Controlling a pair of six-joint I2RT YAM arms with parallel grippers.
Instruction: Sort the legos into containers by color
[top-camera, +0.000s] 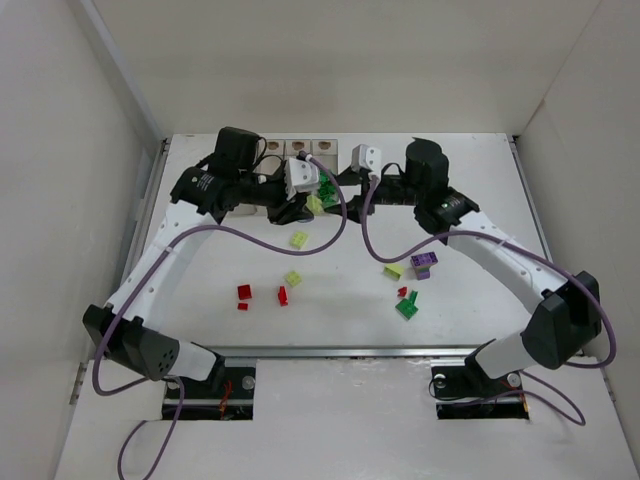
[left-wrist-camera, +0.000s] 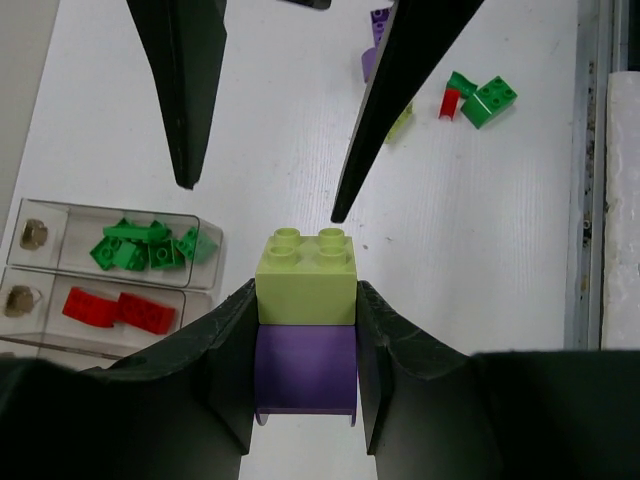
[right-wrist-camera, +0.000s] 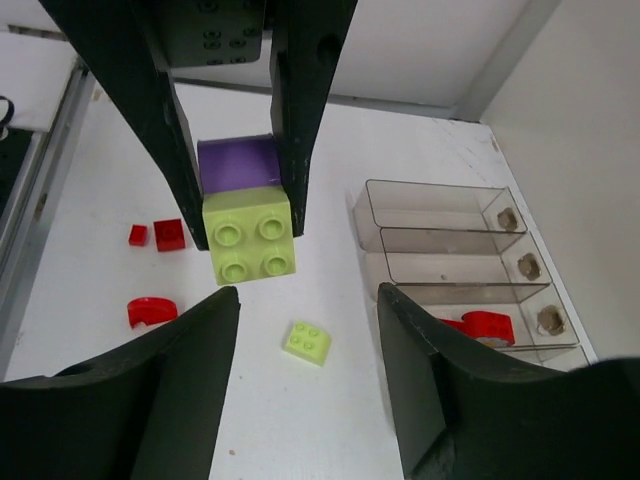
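My left gripper (left-wrist-camera: 305, 300) is shut on a two-brick stack held above the table: a yellow-green lego (left-wrist-camera: 305, 275) sits on top of a purple lego (left-wrist-camera: 305, 365). My right gripper (right-wrist-camera: 305, 295) faces it, open, its tips just short of the yellow-green brick (right-wrist-camera: 250, 245) with nothing between them. The clear containers (left-wrist-camera: 60, 235) lie beside the left gripper; one holds green legos (left-wrist-camera: 150, 248), another red ones (left-wrist-camera: 115, 308). In the right wrist view two containers (right-wrist-camera: 440, 215) look bare.
Loose legos lie on the table: red (top-camera: 244, 292), yellow-green (top-camera: 299, 239) (top-camera: 293, 278), and a cluster of yellow-green, purple (top-camera: 424, 262) and green (top-camera: 406, 307) on the right. One small yellow-green brick (right-wrist-camera: 307, 342) lies on the table near the left gripper.
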